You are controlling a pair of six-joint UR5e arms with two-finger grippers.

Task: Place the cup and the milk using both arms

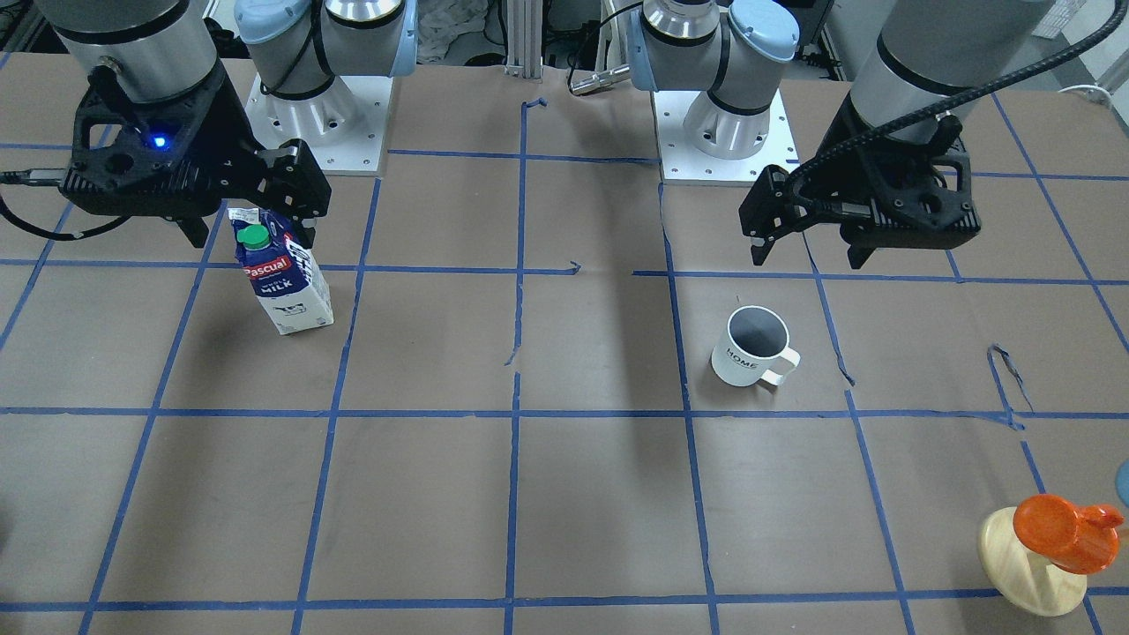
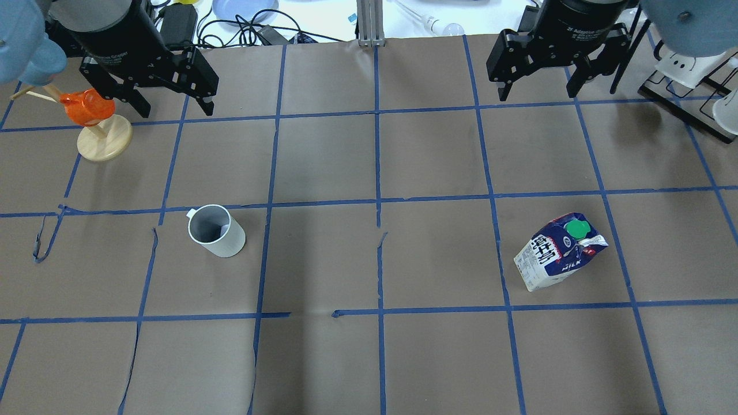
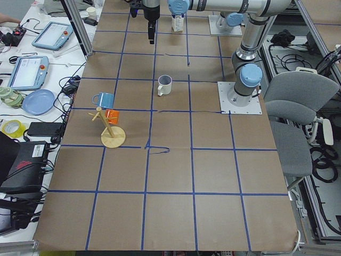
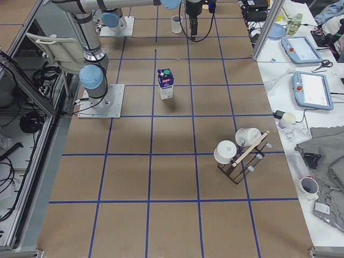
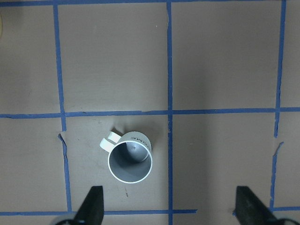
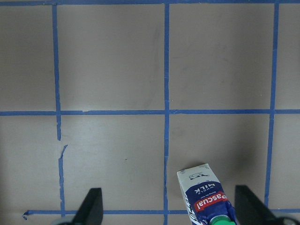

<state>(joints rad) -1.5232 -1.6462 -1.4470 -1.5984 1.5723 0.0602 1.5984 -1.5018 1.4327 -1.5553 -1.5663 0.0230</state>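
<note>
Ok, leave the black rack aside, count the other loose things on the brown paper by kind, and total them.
Cups: 3 (white cup, orange cup, blue cup)
Milk carton: 1
Wooden stand: 1
Total: 5

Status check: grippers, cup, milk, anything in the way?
Left gripper open, empty, high over cup. Right gripper open, empty, over milk. Both upright, untouched. Orange object on stand clear of cup.

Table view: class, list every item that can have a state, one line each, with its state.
White ceramic mug with squarish handle: upright, empty, ungrasped.
Blue-and-white gable-top milk carton: upright, green cap on.
Left claw: open, empty.
Right claw: open, empty.
Orange cup: hanging on round-based wooden stand.
</note>
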